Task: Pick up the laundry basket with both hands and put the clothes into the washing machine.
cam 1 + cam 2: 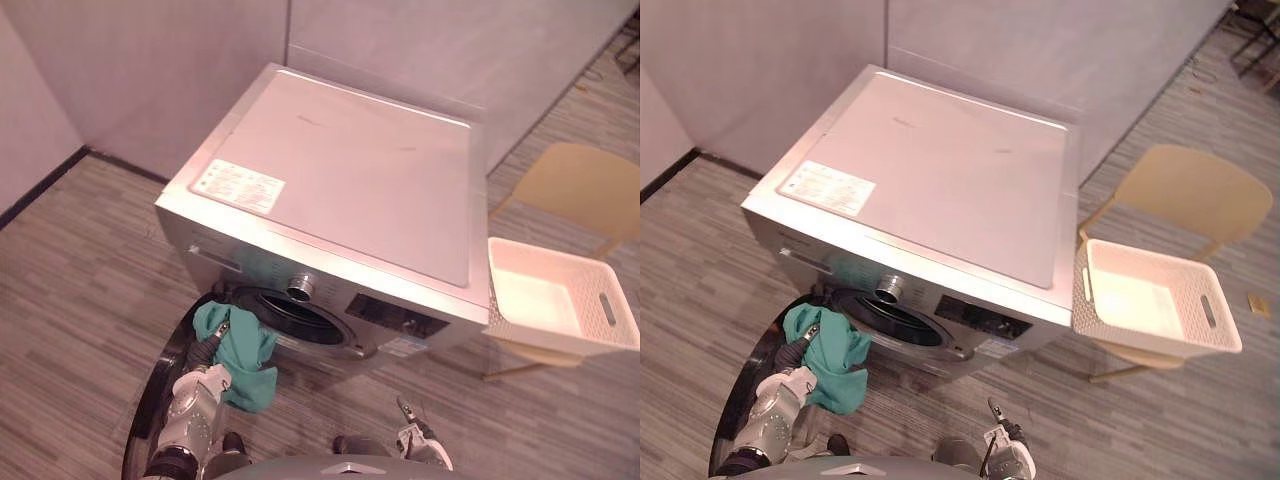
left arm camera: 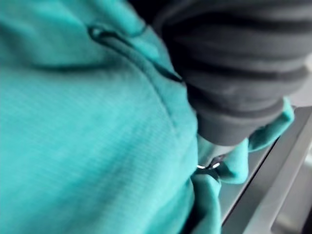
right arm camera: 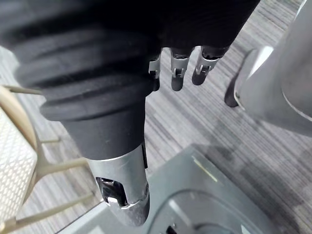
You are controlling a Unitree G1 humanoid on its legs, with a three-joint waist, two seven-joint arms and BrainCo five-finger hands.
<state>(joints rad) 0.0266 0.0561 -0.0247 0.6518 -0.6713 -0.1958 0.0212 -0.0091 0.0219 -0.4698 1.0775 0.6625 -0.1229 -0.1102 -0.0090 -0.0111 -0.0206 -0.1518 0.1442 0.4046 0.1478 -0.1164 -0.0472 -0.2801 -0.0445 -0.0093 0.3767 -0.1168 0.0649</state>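
The silver front-loading washing machine (image 1: 340, 170) stood in the far corner of the room, its round door (image 1: 148, 405) swung open towards the near left; a white label (image 1: 238, 185) lay on the left of its top, and a silver knob (image 1: 300, 287) sat on the front panel just above the drum opening (image 1: 300, 320). A teal garment (image 1: 245, 355) hung at the left edge of that opening, part of it draped over the rim and the rest outside; the left hand (image 1: 213, 338) was pressed against it from the near side, buried in the cloth, and it gripped the garment. The right hand (image 1: 418, 438) hung low at the near right, apart from the machine; its fingers (image 3: 178, 75) were loose and held nothing. The white laundry basket (image 1: 600, 300) rested on a pale yellow chair (image 1: 585, 180) just right of the machine, well apart from both hands.
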